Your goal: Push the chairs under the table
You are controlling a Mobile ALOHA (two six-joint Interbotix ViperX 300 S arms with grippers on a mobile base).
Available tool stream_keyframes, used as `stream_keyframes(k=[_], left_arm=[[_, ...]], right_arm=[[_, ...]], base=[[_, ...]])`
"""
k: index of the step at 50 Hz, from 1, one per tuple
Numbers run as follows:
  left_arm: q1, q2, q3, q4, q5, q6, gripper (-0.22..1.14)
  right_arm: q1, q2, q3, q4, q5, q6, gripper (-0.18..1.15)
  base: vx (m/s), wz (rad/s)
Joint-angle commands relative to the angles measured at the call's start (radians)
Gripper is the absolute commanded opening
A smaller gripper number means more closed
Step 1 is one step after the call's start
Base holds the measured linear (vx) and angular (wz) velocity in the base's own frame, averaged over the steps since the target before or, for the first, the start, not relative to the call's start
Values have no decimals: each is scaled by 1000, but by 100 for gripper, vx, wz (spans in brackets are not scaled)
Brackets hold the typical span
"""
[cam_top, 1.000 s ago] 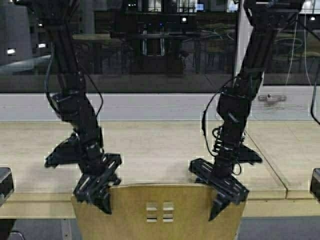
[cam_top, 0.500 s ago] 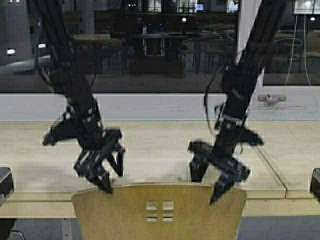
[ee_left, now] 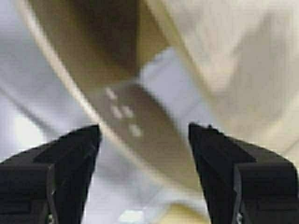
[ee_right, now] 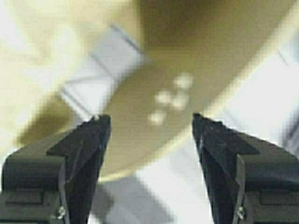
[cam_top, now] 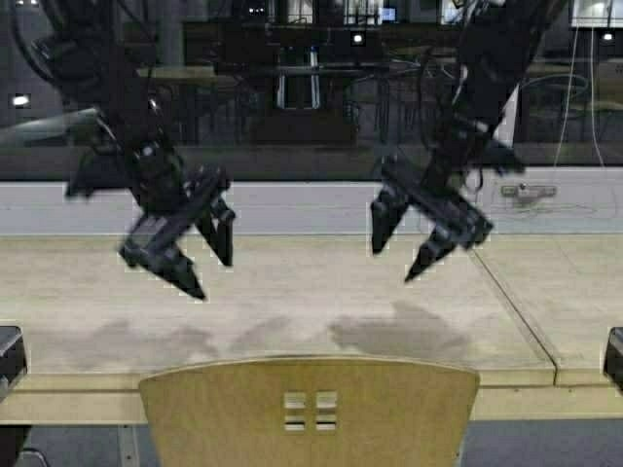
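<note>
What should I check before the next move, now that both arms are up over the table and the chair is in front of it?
1. Left pincer clear of the chair: ok, lifted above the table, not touching.
2. Right pincer clear of the chair: ok, also raised.
3. Both pincers empty: ok, open, nothing between the fingers in either wrist view.
4. Chair upright and square to the table: ok, its back stands straight at the table's front edge.
5. Chair seat fully under the table: cannot tell, only the back shows.
6. Other chairs still to push: cannot tell, only this one is in view.
</note>
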Motion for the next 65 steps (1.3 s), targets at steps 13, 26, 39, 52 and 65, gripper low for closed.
stream_keyframes(k=[13, 26, 39, 52, 65], left_arm=[[3, -460, 204, 387, -29, 414, 91], [5, -680, 331, 525, -29, 538, 90], [5, -755, 295, 586, 63, 565, 90], [6, -718, 284, 652, 43, 551, 90], [6, -695, 259, 660, 35, 548, 90]], right_arm=[[8, -327, 213, -376, -213, -230, 89], [3, -463, 275, -561, -261, -304, 88], [-6, -477, 232, -584, -236, -319, 88], [-6, -476, 222, -609, -201, -316, 88], [-6, -468, 230, -612, -186, -314, 88]], base=[[-2, -1], [-8, 1], [-16, 16], [-15, 35], [-19, 50]])
